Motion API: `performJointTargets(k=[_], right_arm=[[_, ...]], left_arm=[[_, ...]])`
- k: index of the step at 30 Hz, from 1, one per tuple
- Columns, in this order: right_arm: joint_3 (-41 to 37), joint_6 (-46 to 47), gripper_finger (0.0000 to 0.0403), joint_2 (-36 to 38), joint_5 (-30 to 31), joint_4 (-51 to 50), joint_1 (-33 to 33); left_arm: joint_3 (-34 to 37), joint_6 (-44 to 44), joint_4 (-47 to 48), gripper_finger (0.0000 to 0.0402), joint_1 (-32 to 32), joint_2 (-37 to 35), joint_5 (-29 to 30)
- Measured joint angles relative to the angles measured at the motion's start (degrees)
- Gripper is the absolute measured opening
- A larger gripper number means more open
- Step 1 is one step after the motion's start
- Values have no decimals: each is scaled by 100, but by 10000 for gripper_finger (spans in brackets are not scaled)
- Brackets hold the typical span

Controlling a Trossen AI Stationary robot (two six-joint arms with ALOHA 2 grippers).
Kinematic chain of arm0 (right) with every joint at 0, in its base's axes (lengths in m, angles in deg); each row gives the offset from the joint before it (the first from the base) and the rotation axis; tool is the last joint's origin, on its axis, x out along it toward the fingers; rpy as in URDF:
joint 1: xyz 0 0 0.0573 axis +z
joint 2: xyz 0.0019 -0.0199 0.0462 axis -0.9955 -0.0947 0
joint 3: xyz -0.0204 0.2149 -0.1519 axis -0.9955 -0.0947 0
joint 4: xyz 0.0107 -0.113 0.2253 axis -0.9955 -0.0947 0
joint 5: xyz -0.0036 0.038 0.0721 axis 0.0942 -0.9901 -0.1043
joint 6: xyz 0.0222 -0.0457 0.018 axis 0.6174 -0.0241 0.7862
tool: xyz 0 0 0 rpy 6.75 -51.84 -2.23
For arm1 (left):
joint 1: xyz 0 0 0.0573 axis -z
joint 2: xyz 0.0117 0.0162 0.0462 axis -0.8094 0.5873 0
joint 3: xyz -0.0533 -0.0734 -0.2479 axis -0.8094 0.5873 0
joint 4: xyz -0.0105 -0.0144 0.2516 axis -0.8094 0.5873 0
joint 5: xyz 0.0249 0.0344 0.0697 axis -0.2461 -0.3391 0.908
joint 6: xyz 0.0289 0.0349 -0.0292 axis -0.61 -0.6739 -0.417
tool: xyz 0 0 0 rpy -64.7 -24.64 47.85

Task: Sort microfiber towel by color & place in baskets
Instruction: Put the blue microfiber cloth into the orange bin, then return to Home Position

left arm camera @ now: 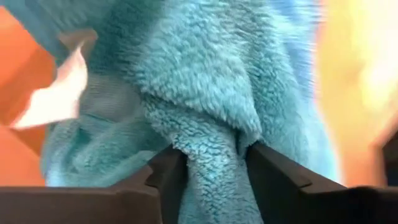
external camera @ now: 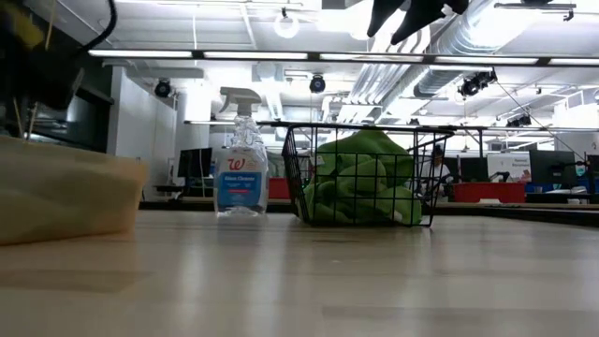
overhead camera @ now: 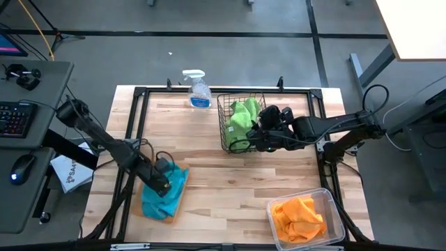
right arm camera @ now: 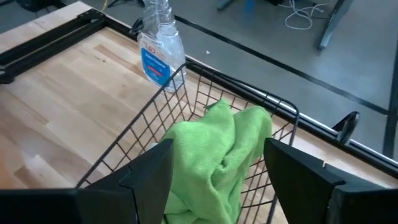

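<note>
Turquoise towels point(overhead camera: 164, 194) lie heaped on the flat orange tray point(overhead camera: 174, 213) near the table's left front. My left gripper point(overhead camera: 162, 180) is down on the heap, opening on a turquoise towel point(left arm camera: 205, 93). Green towels point(overhead camera: 242, 117) fill the black wire basket point(overhead camera: 224, 132) at the far middle. My right gripper point(overhead camera: 252, 136) hovers open above the basket's right side, with its fingers point(right arm camera: 149, 168) apart over the green towel point(right arm camera: 217, 149) and touching nothing. Orange towels point(overhead camera: 298, 216) rest in the clear bin point(overhead camera: 334, 209) at the right front. My left gripper has a raised fold of the turquoise towel point(left arm camera: 211, 180) between its two fingers point(left arm camera: 166, 177). It comes at the towel from above, slanting down. The remainder of the towel spreads beyond the fingers over the orange tray point(left arm camera: 18, 81); a white label point(left arm camera: 59, 93) shows at its edge.
A clear spray bottle with a blue label point(overhead camera: 198, 90) stands at the far edge, just left of the basket. A black frame point(overhead camera: 139, 94) runs around the tabletop. Bare wood point(overhead camera: 230, 181) lies between the tray, basket and bin.
</note>
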Motion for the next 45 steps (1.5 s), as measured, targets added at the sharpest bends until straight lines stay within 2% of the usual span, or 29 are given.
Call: performJointTargets(k=[5, 12, 15, 20, 22, 24, 30, 34, 37, 41, 43, 45], right_arm=[[88, -221, 245, -2, -79, 107, 2], [489, -511, 245, 2, -30, 160, 2], [598, -516, 245, 0, 35, 171, 2], [660, -446, 245, 0, 37, 203, 2], [667, -447, 245, 0, 38, 276, 2], [667, -448, 245, 0, 37, 389, 2], [667, -748, 245, 0, 37, 944, -70], [667, -653, 245, 0, 31, 1195, -116], [667, -576, 245, 0, -95, 1418, -115], [667, -628, 241, 0, -414, 1464, -126], [667, -658, 220, 0, -625, 1249, -136], [667, -480, 174, 0, -866, 889, -136]], left_arm=[[-11, -276, 54, 175, -258, -959, -384], [-22, -757, -23, 178, -683, -1943, -238], [-28, -1175, -136, 178, -963, -2056, -174], [-28, -1514, -159, 177, -1150, -1928, -965], [-108, -1705, -293, 177, -1202, -1956, -870], [-341, -2251, -698, 177, -1327, -2034, -421], [-1032, -4974, -1036, 177, -2002, -2036, 934], [-1075, -6640, -1583, 173, -2829, -2034, 1169], [-1046, -7320, -1998, 158, -3578, -2034, 922], [-642, -7279, -2657, 111, -4546, -2252, 22], [-266, -6962, -3198, 76, -4835, -2498, -447], [254, -6624, -3568, 34, -4971, -2804, -705]])
